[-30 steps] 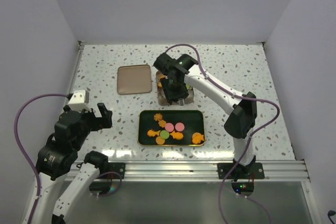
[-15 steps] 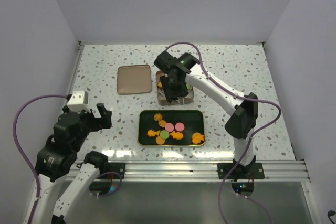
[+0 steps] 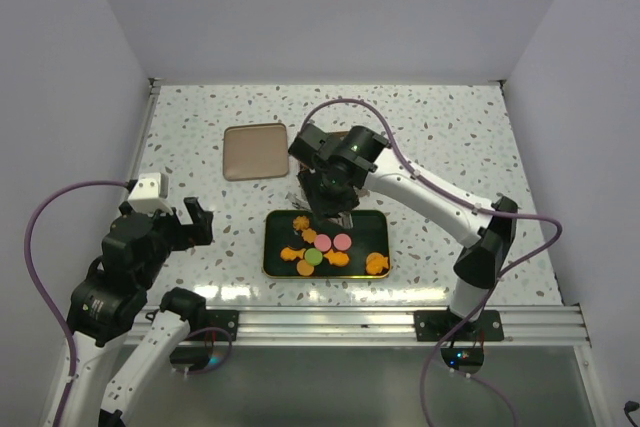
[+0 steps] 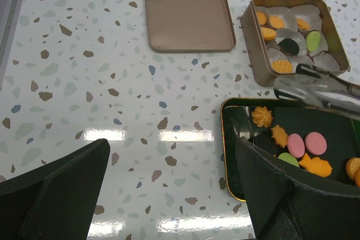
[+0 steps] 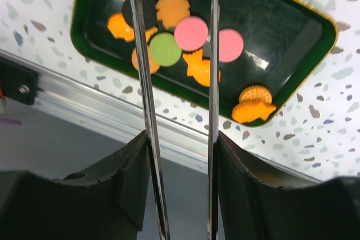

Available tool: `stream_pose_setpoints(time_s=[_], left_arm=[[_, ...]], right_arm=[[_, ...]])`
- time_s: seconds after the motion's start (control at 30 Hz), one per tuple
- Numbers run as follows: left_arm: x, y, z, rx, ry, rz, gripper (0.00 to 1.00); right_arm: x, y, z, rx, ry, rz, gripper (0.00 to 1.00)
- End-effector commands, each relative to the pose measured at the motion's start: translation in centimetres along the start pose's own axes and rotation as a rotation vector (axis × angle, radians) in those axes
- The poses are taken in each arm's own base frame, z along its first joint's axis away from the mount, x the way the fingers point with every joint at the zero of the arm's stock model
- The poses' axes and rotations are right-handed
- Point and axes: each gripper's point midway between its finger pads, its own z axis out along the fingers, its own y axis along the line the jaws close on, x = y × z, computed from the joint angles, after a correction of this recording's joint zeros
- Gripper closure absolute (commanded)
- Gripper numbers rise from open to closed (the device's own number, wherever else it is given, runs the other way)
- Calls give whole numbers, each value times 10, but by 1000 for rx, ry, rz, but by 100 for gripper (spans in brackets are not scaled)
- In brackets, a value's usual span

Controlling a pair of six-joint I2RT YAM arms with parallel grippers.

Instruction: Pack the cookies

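The cookies lie in a dark green gold-rimmed tray: orange flowers and fish, two pink rounds, a green round. More cookies sit in white paper cups inside a gold tin. My right gripper hangs over the middle of the tray's far edge. In the right wrist view it grips metal tongs. The tong blades stand apart with nothing between them, over the pink cookie and the green cookie. Their tips are out of frame. My left gripper is open and empty over the table, left of the tray.
The tin's flat lid lies on the table left of the tin, also in the left wrist view. The right arm hides most of the tin in the top view. A metal rail runs along the near edge.
My right gripper with the tongs has moved from above the tin toward me, to above the middle of the tray's far edge. The left arm has not moved.
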Motion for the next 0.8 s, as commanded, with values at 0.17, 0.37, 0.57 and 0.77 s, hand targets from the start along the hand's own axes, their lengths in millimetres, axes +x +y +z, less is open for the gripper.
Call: stream_pose_setpoints(time_s=[0.17,0.37,0.57,0.77], left_arm=[[-10,-4,0,20,-42,12,0],[-11,-3,-1,19,-50,9,0],[-11,-3,-2,18,-50,9,0],[-13,-6,-4,42,-63,12,0]], right_arm=[[43,9,16,33,91,-14,51],[52,17,33,41,123,-39,51],[52,19,44,53,141,-52,51],[53,21,57,66,161,-64,51]])
